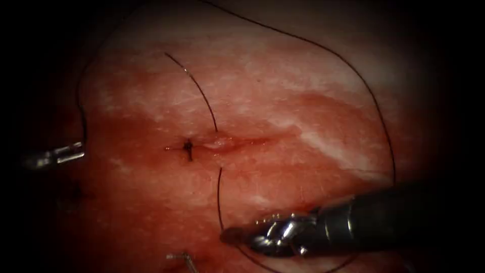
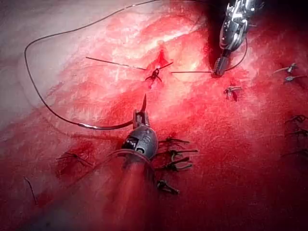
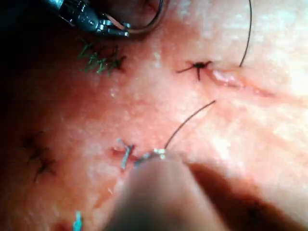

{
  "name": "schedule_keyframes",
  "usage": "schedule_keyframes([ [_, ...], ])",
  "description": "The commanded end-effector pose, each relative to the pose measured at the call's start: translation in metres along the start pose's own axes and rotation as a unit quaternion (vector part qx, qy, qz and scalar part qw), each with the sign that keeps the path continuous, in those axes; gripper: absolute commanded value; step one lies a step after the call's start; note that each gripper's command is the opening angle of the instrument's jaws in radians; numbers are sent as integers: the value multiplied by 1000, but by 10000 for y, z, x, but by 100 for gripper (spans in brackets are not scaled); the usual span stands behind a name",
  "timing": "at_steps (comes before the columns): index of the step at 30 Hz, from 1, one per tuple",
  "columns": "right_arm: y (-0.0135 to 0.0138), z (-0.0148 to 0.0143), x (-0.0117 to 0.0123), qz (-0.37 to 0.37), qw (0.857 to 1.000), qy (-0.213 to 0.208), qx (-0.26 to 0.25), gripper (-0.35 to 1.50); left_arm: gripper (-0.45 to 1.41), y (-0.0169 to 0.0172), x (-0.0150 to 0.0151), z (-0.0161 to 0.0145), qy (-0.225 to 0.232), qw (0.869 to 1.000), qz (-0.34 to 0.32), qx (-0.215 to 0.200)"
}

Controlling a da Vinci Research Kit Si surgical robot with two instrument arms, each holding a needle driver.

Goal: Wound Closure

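Item 1, left tool (image 1: 76, 151): at the far left, well away from the cut (image 1: 230, 142). In my left wrist view its jaws are clamped on the needle (image 2: 103, 127) near one end of the curve; I cannot tell which end. The needle lies out of the tissue (image 1: 313, 101), its arc sweeping away from the jaws just over the surface.

Item 2, right tool (image 1: 230, 235): enters from the right on the near side of the cut. Its jaws are closed on the thread (image 1: 219, 202), a short strand running from its tip up to the near lip of the cut.

Item 3, thread, remainder: a second strand leaves the far lip and runs far and left. A long loop arcs over the far side of the tissue and down the right.

Item 4, knot (image 1: 188, 147): a dark tied stitch at the left end of the cut.

Item 5, older stitches (image 2: 175, 154): a row beside the left tool's wrist.

Item 6, red fluid (image 1: 151, 202): spread over the tissue around the cut.
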Motion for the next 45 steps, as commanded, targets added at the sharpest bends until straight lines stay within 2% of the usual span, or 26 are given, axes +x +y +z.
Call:
schedule_keyframes([
  [1, -5, 3, -10, -4, 1000, -5, -1, -35, -45, 8, -6, 3, -1, 1000, -1, -1],
  [5, -13, -9, -21, -9, 1000, -14, -6, -35, -45, 7, -7, 4, -1, 1000, -1, -2],
  [6, -14, -14, -15, -3, 1000, 5, 7, -35, -45, 7, -7, 6, -1, 1000, -1, -2],
  [7, -13, -16, -11, -3, 1000, 21, 17, -8, -45, 7, -8, 6, 0, 1000, -1, -2],
  [8, -10, -20, -3, -49, 997, 57, 33, 67, -45, 5, -9, 7, -2, 1000, -1, -3],
  [9, -9, -23, 1, -83, 993, 76, 38, 91, -45, 4, -10, 8, -3, 1000, -1, -4],
  [10, -7, -25, 5, -108, 989, 94, 41, 104, -45, 2, -10, 9, -4, 1000, -1, -7],
  [11, -1, -31, 16, -167, 975, 137, 46, 120, -45, -6, -11, 12, -11, 1000, -3, -9],
  [12, 1, -34, 21, -194, 967, 157, 47, 125, -45, -11, -11, 14, -15, 1000, -4, -10],
  [13, 7, -40, 30, -246, 948, 199, 45, 136, -45, -25, -9, 20, -20, 1000, -7, -11],
  [15, 13, -45, 38, -275, 936, 218, 39, 143, -45, -38, -7, 27, -24, 1000, -11, -13],
  [17, 22, -55, 50, -331, 914, 235, 25, 145, -45, -61, -6, 39, -30, 999, -13, -14],
  [19, 28, -63, 59, -342, 906, 248, 20, 145, -45, -78, -9, 49, -37, 999, -13, -14],
  [23, 40, -77, 85, -320, 899, 299, 25, 146, -45, -108, -27, 69, -48, 999, -12, -14],
  [24, 46, -79, 96, -316, 894, 316, 28, 138, -45, -115, -37, 80, -55, 998, -9, -16],
  [25, 49, -79, 102, -313, 894, 320, 34, 133, -45, -118, -42, 85, -58, 998, -8, -16],
  [30, 67, -61, 147, -303, 896, 322, 30, 133, -45, -122, -66, 118, -65, 997, -24, -14],
  [32, 75, -46, 170, -298, 898, 324, 25, 133, 29, -118, -71, 128, -64, 996, -63, -7],
  [33, 77, -41, 177, -296, 898, 325, 24, 133, 56, -117, -70, 130, -65, 995, -72, -5],
  [34, 77, -41, 177, -296, 898, 325, 24, 133, 56, -117, -70, 130, -65, 995, -72, -5],
  [35, 82, -28, 193, -293, 899, 326, 19, 131, 83, -114, -68, 131, -66, 994, -88, -1],
  [36, 87, -15, 209, -290, 899, 328, 14, 131, 101, -110, -62, 130, -69, 993, -101, 5],
  [40, 108, 14, 242, -289, 903, 317, 4, 131, 106, -90, -38, 121, -73, 991, -113, 9],
  [45, 123, 46, 258, -264, 918, 296, 16, 128, 103, -66, -9, 113, -75, 990, -119, 8],
])
